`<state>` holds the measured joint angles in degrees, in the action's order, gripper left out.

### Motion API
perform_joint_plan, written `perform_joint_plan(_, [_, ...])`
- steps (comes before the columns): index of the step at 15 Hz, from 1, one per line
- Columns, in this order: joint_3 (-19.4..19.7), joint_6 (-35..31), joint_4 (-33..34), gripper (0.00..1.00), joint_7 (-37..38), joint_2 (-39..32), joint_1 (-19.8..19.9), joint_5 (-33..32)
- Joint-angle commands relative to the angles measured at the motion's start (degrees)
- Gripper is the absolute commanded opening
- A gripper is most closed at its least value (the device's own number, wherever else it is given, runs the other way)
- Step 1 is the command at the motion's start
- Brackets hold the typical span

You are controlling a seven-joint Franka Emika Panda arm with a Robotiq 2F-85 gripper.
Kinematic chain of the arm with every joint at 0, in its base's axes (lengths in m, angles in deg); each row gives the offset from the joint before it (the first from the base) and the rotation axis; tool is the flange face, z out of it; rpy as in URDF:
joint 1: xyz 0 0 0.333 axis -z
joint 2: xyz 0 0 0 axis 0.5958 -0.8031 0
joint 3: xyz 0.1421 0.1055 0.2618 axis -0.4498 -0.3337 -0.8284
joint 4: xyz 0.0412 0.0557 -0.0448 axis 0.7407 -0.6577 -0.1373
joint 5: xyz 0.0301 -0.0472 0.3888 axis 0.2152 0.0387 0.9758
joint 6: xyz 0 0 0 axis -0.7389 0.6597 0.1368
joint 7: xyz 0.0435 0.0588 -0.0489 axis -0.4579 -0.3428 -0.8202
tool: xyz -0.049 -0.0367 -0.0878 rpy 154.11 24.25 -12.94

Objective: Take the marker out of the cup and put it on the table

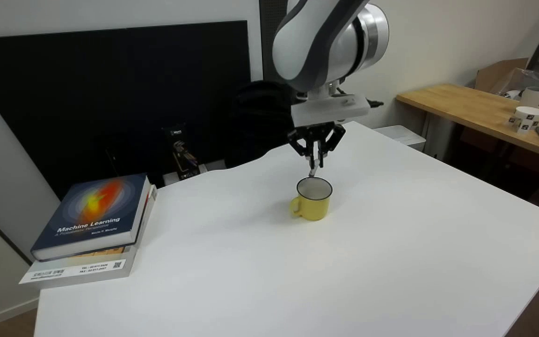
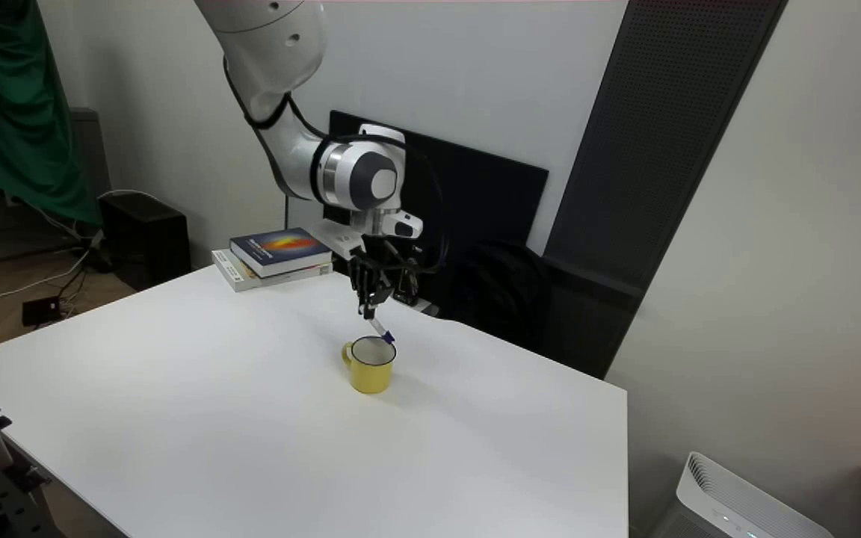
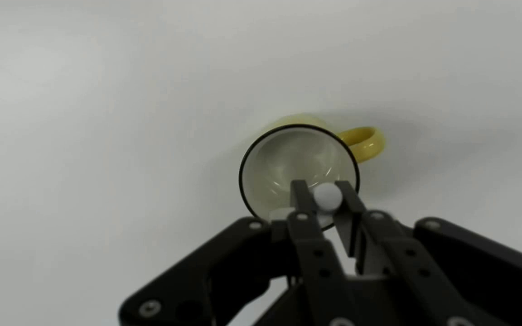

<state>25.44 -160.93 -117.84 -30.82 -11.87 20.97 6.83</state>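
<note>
1. The jaws are clenched on the marker (image 2: 378, 326). In the wrist view its white end (image 3: 327, 197) sits between the fingertips (image 3: 300, 190), and the gripper (image 3: 322, 190) reaches in from 6 o'clock.

2. The hold is near the marker's upper end; the rest juts out below. Its long axis is tilted, neither upright nor flat: in an exterior view the dark blue end (image 2: 389, 338) points towards 5 o'clock; in an exterior view the lower tip (image 1: 312, 174) points between 6 and 7.

3. The cup (image 1: 314, 209) stands upright on the table (image 1: 297, 281), just below. From the middle of its mouth, the wrist view puts the white end towards 4 o'clock and the handle (image 3: 372, 146) towards 2. In both exterior views the marker's low end shows at the far rim, about 12 to 1 o'clock; whether it touches or hangs just above cannot be told.

4. The marker appears to be out of the cup, or very nearly; the placing is not yet done.

5. The coming move turns on that low end against the rim. More height first, then travel away from the mouth, would likely spare the cup a knock; swinging across it could catch the rim.

6. On the table, the tilted blue end would probably land before the rest, so the marker may pivot or roll when let go.
</note>
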Motion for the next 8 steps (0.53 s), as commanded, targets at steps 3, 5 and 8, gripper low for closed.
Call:
perform_joint_plan(3, [-7.49, 14.41, 7.97, 0.04, -2.60, 1.68, 8.27, 3.85])
perform_joint_plan(5, [-11.13, 19.16, 10.25, 0.04, -6.02, 1.01, 10.85, 7.16])
perform_joint_plan(8, [-14.40, 21.57, 10.95, 0.04, -10.16, -0.15, 12.26, 10.01])
